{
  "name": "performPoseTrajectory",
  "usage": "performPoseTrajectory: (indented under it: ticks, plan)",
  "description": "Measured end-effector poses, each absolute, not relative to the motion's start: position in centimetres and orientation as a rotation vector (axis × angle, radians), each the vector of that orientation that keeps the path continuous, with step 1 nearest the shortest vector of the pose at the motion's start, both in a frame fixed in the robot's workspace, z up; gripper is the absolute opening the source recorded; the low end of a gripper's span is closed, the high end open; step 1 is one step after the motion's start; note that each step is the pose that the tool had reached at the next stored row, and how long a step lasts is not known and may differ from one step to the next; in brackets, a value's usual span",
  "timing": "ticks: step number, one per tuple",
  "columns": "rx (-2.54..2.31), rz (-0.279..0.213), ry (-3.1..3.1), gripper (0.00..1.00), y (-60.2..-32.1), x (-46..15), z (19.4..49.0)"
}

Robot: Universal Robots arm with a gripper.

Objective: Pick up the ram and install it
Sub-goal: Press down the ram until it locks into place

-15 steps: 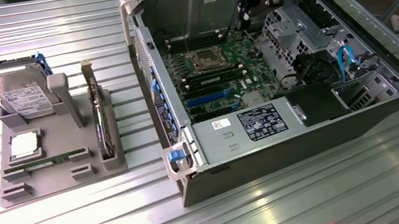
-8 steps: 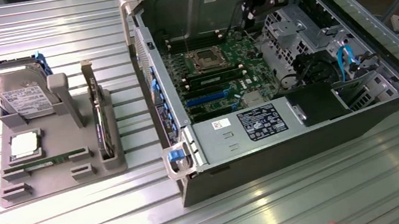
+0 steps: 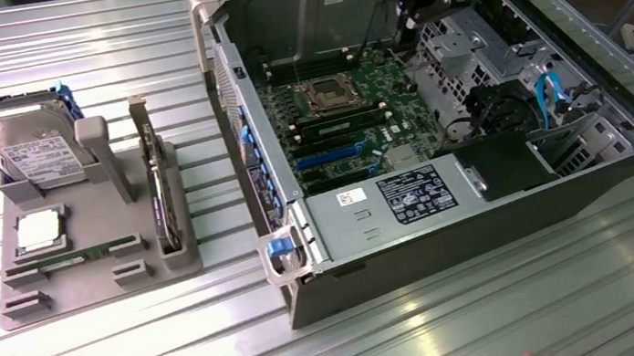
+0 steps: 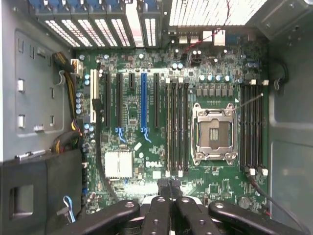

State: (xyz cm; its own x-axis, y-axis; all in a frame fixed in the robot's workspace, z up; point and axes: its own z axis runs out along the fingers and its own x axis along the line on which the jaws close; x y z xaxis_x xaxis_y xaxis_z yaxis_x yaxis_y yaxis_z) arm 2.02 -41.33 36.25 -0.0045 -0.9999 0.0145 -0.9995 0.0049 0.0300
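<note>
The ram (image 3: 67, 259) lies flat in a slot along the near edge of a grey holder (image 3: 98, 282), which sits on the ribbed metal desk (image 3: 493, 302) toward the exterior view's left. On the same holder are a hard drive (image 3: 25, 147) propped upright, a square silver chip (image 3: 40, 230) and a taller card (image 3: 157, 194) standing on edge.

The tool (image 3: 410, 18) is well apart from the ram, hanging above the open computer case (image 3: 359, 218) on the exterior view's right, over the far part of the green motherboard (image 3: 347, 123). In the wrist view the tool (image 4: 168, 187) has its fingertips pressed together with nothing between them. Beneath them lies the motherboard (image 4: 146, 122), with its rows of long black memory slots (image 4: 176, 127) and the open processor socket (image 4: 214, 133) (metal frame, bare inside) just beside those slots.

The tool does not touch the ram.
</note>
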Motion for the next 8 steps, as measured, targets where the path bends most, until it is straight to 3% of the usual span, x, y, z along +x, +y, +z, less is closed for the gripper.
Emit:
performPoseTrajectory:
  ticks: [8]
  plan:
    - [2.193,-0.018,-2.204,0.11,-41.34,2.50,36.11]
